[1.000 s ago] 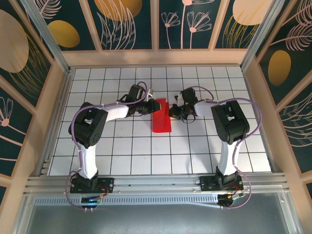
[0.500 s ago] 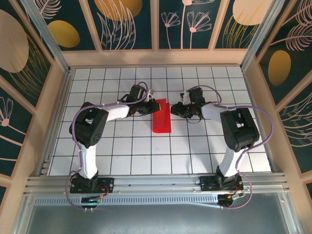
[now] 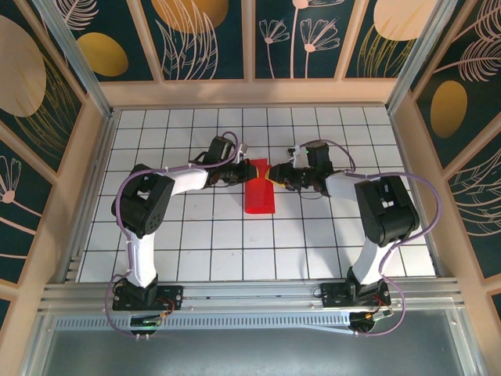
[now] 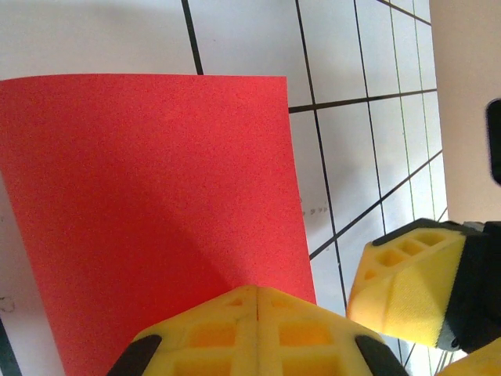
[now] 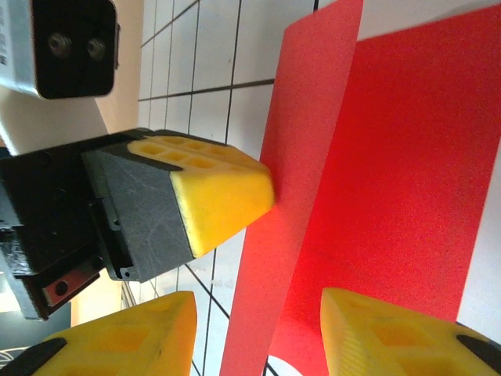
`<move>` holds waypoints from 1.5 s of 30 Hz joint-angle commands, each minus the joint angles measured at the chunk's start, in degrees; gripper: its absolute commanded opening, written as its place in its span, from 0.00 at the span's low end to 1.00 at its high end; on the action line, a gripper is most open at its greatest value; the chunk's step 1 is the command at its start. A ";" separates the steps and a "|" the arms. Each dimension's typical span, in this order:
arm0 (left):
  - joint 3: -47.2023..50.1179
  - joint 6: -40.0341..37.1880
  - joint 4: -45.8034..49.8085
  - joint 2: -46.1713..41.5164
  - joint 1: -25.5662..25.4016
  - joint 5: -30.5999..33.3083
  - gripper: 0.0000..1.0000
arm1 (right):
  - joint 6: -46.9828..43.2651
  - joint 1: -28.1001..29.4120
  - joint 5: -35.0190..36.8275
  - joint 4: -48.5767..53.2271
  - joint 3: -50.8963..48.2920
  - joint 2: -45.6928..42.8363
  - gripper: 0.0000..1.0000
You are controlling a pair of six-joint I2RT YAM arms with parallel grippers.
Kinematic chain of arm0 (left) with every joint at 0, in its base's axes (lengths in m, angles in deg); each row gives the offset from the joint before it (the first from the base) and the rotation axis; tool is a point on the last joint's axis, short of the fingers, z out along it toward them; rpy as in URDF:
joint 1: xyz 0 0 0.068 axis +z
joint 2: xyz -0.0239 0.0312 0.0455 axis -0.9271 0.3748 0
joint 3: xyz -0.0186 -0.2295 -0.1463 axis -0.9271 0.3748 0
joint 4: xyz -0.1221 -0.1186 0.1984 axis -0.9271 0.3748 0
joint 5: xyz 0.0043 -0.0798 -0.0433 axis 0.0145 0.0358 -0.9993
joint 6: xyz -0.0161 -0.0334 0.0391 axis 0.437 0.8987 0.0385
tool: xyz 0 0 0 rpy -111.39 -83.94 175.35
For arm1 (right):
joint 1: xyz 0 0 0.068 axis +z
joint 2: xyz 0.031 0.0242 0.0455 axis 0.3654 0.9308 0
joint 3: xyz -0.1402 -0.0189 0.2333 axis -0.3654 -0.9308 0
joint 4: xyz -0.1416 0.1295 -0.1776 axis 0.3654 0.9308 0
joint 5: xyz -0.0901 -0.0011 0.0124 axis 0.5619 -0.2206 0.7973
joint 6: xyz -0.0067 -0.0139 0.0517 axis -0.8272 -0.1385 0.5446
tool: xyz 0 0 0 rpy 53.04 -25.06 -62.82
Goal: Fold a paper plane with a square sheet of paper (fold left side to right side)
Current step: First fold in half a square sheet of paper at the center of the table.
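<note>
The square sheet of paper (image 3: 259, 193) is bright red and lies folded into a tall strip on the grid table. In the right wrist view its upper flap (image 5: 307, 164) stands a little off the lower layer (image 5: 407, 157). My left gripper (image 3: 249, 170) is shut, its yellow tips (image 4: 257, 291) meeting over the sheet's (image 4: 156, 188) far end, with no paper visible in the seam. From the right wrist it shows as a yellow tip (image 5: 223, 192) touching the flap's edge. My right gripper (image 3: 275, 175) is open, its fingers (image 5: 407, 337) apart either side of the strip's end (image 5: 258, 337), gripping nothing.
The white grid table (image 3: 196, 235) is ringed by tan wooden walls (image 3: 94, 180). The two grippers sit close together over the strip's far end; the right one's yellow finger (image 4: 407, 282) appears beside the sheet in the left wrist view.
My right gripper has opened and shifted slightly right, then back toward the paper's far corner. The left gripper has closed fully and stayed at the paper's top left.
</note>
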 commanded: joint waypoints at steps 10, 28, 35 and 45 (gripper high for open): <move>-1.56 -0.17 0.23 0.80 -0.48 0.29 0.03 | 2.38 2.64 -1.40 -3.07 1.55 4.34 0.42; -1.32 -1.20 0.98 -2.11 -0.52 1.88 0.14 | 1.32 3.06 1.52 0.21 4.12 6.10 0.03; 1.02 -2.06 2.17 -7.82 -0.51 9.27 0.40 | 0.94 2.97 3.49 3.32 5.15 6.85 0.00; 2.77 -3.01 6.34 -7.20 -0.51 14.22 0.57 | 0.94 2.89 5.39 4.46 5.04 7.11 0.00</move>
